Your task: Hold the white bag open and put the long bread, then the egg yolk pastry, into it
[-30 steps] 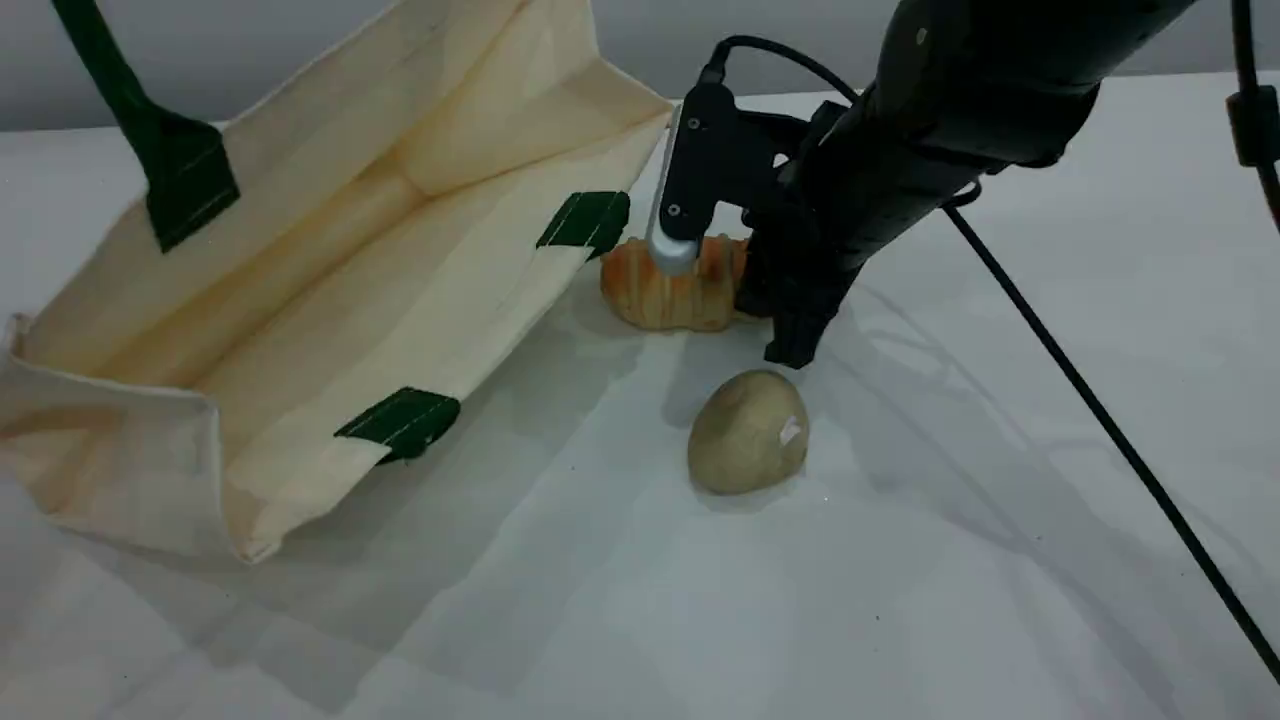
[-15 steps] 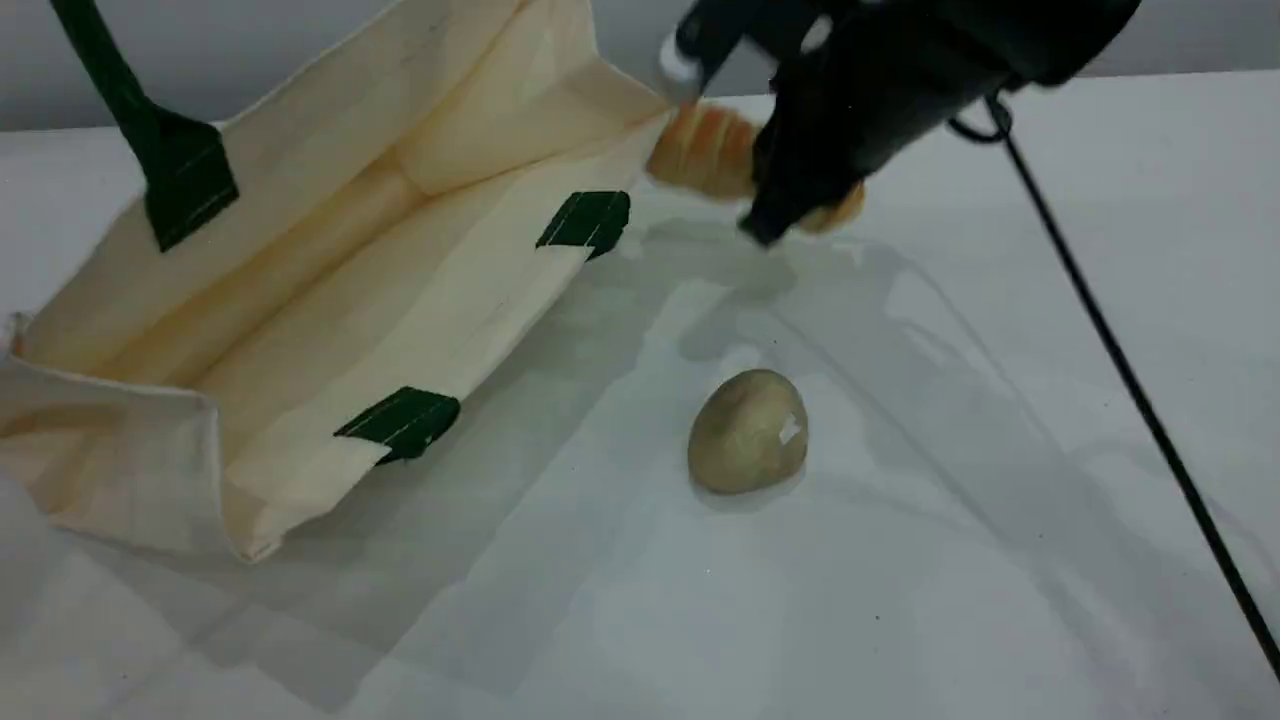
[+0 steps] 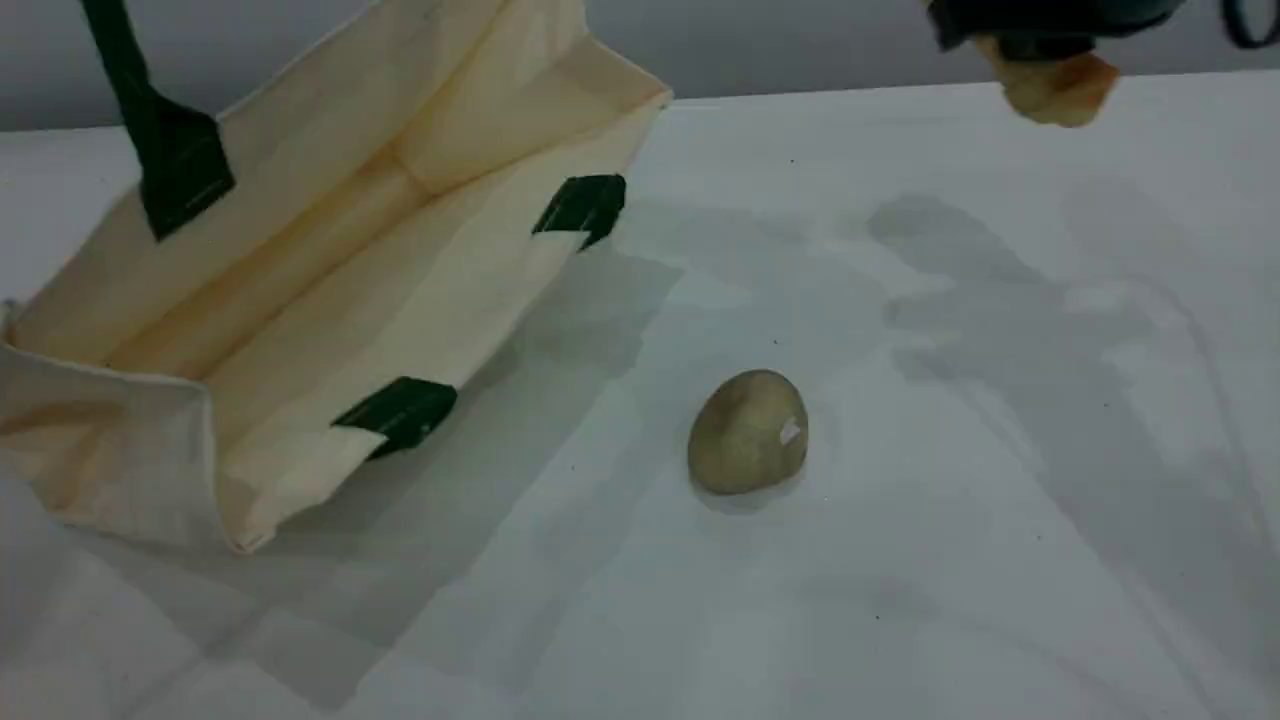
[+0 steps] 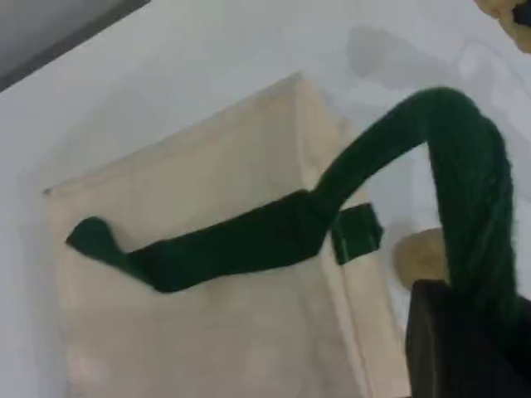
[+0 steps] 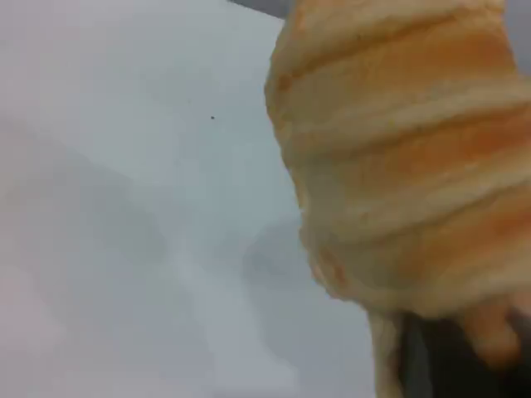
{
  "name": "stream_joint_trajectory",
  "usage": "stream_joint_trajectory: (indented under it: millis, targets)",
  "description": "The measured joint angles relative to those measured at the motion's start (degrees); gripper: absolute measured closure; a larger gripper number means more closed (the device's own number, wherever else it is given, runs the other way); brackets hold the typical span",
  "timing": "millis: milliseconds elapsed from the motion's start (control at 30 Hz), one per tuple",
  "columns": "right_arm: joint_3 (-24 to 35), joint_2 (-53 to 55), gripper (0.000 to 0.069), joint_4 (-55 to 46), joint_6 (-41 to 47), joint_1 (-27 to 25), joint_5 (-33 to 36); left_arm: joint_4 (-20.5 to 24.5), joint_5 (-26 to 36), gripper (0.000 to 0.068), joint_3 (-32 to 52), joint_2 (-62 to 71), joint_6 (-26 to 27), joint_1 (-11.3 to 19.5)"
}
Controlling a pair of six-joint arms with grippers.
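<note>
My left fingers (image 4: pixel 465 348) clench the green handle (image 4: pixel 249 240) to keep the white bag (image 3: pixel 300 260) open; my right fingers (image 5: pixel 436 352) grasp the long bread (image 5: pixel 398 166) high above the surface (image 3: pixel 900 560), ready for bagging

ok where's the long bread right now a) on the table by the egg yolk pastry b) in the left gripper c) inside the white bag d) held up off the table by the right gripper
D: the long bread hangs clear of the table in the right gripper at the scene view's top right.
</note>
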Motion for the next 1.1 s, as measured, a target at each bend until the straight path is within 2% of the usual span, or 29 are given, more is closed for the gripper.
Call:
stream_joint_trajectory:
  millis: [133,233,367,567,700,800,1100]
  targets:
    - [5.6,-7.6,0.0617,6.6,0.1,0.5,2.8,0.9,0.0,0.0596,0.0,0.1,1.8,-3.0]
    - [9.9,-13.1,0.0619,6.9,0.1,0.6,6.6,0.9,0.0,0.0596,0.0,0.1,1.9,-4.9]
    - [15.2,-18.3,0.0618,6.9,0.1,0.6,13.6,1.1,0.0,0.0596,0.0,0.1,1.9,-5.1]
    - [21.4,-19.9,0.0618,6.7,0.2,0.6,25.5,0.7,0.0,0.0596,-1.3,0.0,1.9,-7.0]
    - [23.6,-19.8,0.0618,6.7,0.2,1.1,31.0,2.3,0.1,0.0596,-2.1,0.0,0.9,-8.9]
    - [23.7,-20.1,0.0618,6.8,0.2,3.6,31.4,3.6,0.1,0.0596,-2.3,0.0,-1.3,-10.0]
    - [23.7,-20.2,0.0619,7.1,0.2,15.5,23.5,3.4,0.0,0.0596,-2.3,0.0,-3.0,-10.2]
